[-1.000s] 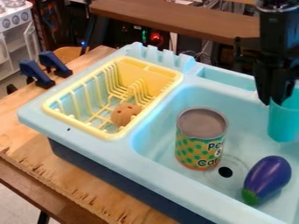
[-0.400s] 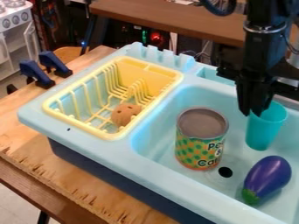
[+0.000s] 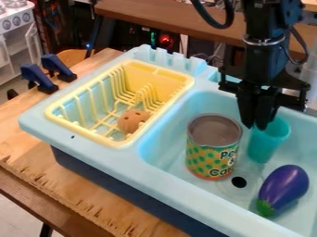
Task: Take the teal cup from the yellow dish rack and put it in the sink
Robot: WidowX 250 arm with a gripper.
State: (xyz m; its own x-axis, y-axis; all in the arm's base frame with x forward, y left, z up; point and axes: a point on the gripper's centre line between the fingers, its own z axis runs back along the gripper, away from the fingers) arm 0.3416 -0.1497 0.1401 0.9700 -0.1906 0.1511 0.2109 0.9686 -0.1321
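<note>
The black gripper [image 3: 256,126] hangs over the right part of the light blue sink [image 3: 162,132], shut on the rim of a teal cup [image 3: 269,142]. The cup is slightly tilted beneath the fingers, and one fingertip reaches over its left edge. Just left of it stands an upright can [image 3: 212,155] with a green and orange patterned label. A purple eggplant [image 3: 285,187] lies in the basin in front of the cup, its green stem end toward the lower left.
A yellow dish rack [image 3: 54,121] sits at the sink's left side with a brown round object [image 3: 133,121] inside. Blue clamps [image 3: 38,77] stand on the wooden table [image 3: 28,139] at the left. The drain hole [image 3: 239,182] is right of the can's base.
Gripper and teal cup have moved together to the left, closer to the can, and somewhat toward the camera. The can, eggplant and rack have stayed in place.
</note>
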